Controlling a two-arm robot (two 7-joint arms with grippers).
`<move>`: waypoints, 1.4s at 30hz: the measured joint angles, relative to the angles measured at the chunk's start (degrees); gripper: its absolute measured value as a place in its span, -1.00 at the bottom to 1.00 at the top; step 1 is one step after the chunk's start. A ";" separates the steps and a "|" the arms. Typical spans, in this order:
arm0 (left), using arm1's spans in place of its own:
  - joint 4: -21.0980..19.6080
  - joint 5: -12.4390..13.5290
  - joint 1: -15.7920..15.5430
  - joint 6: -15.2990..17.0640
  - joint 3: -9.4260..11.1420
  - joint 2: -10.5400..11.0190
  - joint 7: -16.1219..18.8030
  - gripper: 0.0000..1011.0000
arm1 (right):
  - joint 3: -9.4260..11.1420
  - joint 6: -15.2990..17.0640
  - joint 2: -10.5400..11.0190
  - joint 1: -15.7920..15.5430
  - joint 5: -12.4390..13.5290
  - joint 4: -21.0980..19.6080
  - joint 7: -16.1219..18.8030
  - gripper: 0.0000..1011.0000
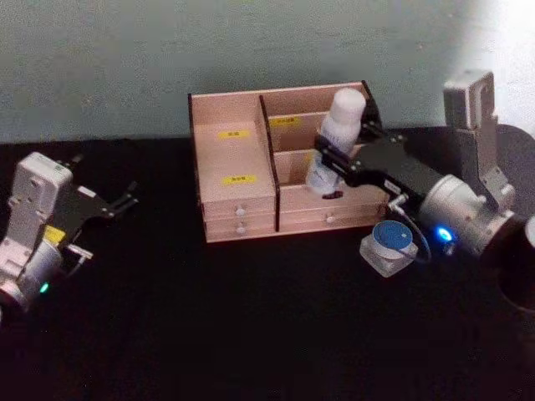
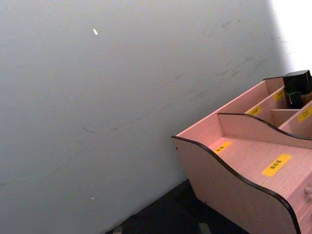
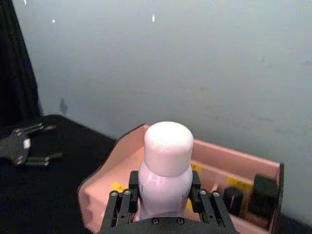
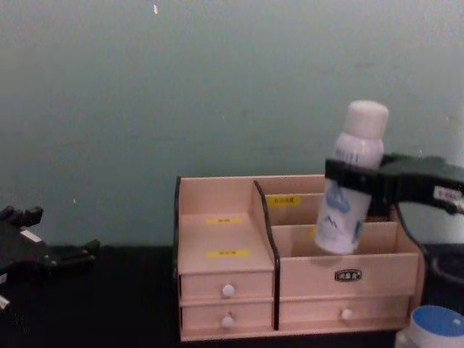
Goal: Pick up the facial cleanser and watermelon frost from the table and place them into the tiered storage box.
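Bottle: the facial cleanser (image 4: 339, 217) hangs tilted over the right half of the tiered storage box (image 1: 241, 209), cap leaning to the far right, base down among the stepped compartments; I cannot tell whether it touches a floor or a divider
Right gripper: the right gripper (image 1: 332, 157) reaches in from the right and is clamped on the bottle's middle, a finger on each side
Left gripper: the left gripper (image 1: 132, 194) sits at the left, well apart from the box, fingers spread and holding nothing
Jar: the watermelon frost (image 1: 393, 242) stands on the table (image 1: 251, 326), just in front of the box's near right corner and under the right arm
Risk, release: let go at this lean, the tall bottle would likely topple against a divider or tip out over the low front step
Risk, lowering: the base could catch a divider's edge and shove the light box
Risk, retreat: pulling back low, the arm could knock the jar
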 joint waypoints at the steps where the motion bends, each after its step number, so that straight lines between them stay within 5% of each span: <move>1: 0.00 0.00 0.00 0.00 0.00 0.00 0.00 0.98 | -0.11 -0.08 -0.20 0.51 -0.03 0.37 -0.14 0.17; 21: 0.00 0.00 0.00 0.00 0.00 0.00 0.00 0.98 | -2.03 -3.44 -6.25 12.23 -3.48 14.81 -1.67 0.17; 42: 0.00 0.00 0.00 0.00 0.00 0.00 0.00 0.98 | -2.29 -5.94 -10.10 17.48 -6.18 24.94 -1.66 0.17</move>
